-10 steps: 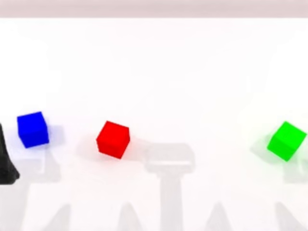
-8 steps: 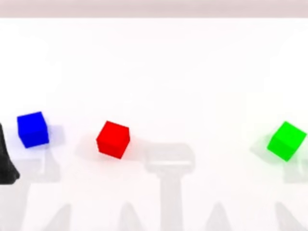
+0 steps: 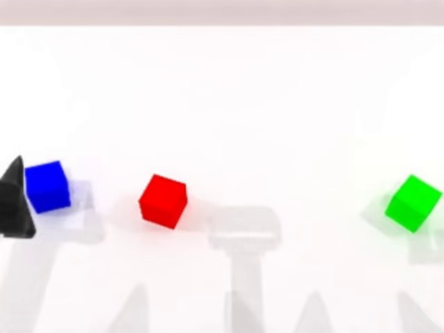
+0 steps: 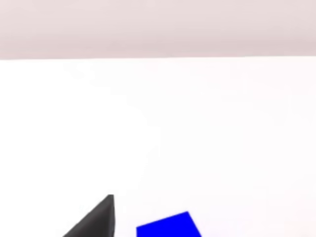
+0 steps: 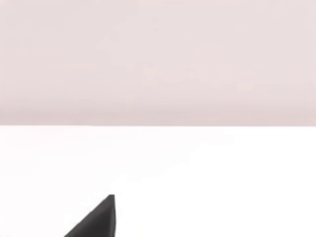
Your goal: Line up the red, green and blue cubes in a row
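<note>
One dark left gripper fingertip shows just left of the small solid blue cube; grip state unreadable. Solid red cube lies right of blue, solid green cube far right.

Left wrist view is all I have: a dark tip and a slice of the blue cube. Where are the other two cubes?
Observer: In the top view, the red cube sits right of the blue cube, with bare table between them.
Operator: And green?
Observer: The green cube is near the table's right edge, far from red.
Operator: Where is my left gripper?
Observer: The left gripper is at the table's left edge, close beside blue's left side. The right gripper shows only in its own wrist view, with no cube near.
</note>
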Motion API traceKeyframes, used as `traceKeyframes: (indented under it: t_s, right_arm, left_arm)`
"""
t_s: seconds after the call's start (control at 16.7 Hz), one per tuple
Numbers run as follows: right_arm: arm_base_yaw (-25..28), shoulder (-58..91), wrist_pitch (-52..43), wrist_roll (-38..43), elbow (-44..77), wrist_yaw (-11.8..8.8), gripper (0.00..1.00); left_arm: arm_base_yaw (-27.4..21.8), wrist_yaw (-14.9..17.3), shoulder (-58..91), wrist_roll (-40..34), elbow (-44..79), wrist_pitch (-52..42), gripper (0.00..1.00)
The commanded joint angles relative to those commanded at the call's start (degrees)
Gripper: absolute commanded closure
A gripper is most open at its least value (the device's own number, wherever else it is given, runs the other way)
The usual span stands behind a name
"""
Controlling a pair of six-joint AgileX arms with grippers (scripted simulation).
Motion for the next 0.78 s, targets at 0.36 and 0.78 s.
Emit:
traceKeyframes:
  t_s: [0.36, 0.78]
  right_arm:
    - [0.0, 0.0, 0.0, 0.0, 0.0, 0.0, 0.0]
    - [0.0, 0.0, 0.0, 0.0, 0.0, 0.0, 0.0]
  left_arm:
    - [-8.21, -0.08, 36.78, -2.06, 26.95, -19.83, 0.0]
    - [-17.29, 0.08, 75.67, -4.31, 55.7, -41.38, 0.0]
